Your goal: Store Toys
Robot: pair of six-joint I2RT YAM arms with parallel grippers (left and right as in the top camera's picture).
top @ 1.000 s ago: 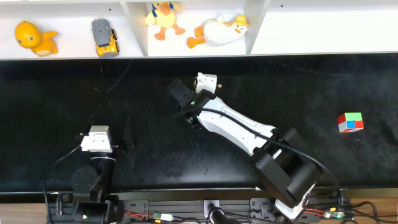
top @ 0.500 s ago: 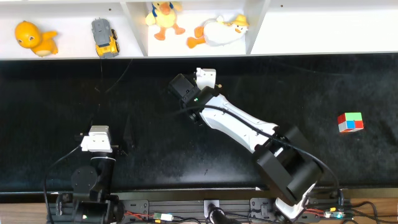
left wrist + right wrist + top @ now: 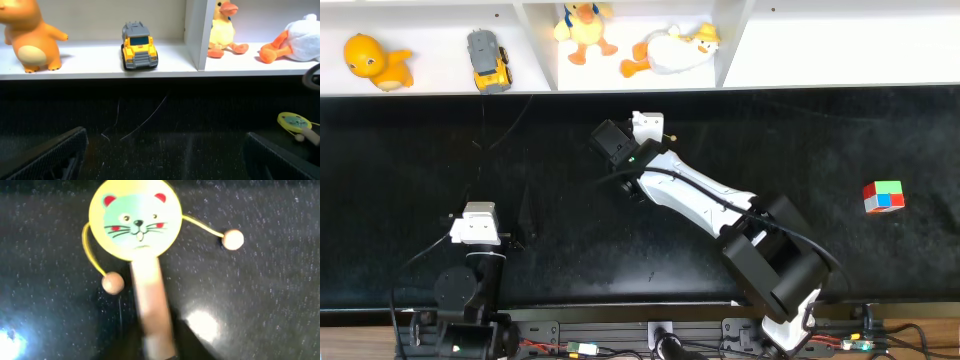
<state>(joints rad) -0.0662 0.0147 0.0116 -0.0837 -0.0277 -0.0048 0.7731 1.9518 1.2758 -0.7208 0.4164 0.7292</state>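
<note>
1. Rattle drum (image 3: 135,220): on or just above the black mat (image 3: 270,310), dead ahead of the right gripper (image 3: 156,347).
2. Long axis in line with that gripper, handle end back between its jaws, cat face outermost.
3. Cannot tell whether those jaws pinch the handle.
4. Left gripper (image 3: 165,157): spread wide, well apart from the toy.

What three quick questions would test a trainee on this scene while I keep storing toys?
1. True or false: the toy truck shares one compartment of the shelf with the orange figure.
2. Which toy sits alone on the black table, far to the robot's right? A colour cube; B toy truck; C orange figure.
3. What does the right gripper hold by its handle?
Key: 1 true. 2 A. 3 the rattle drum.
</note>
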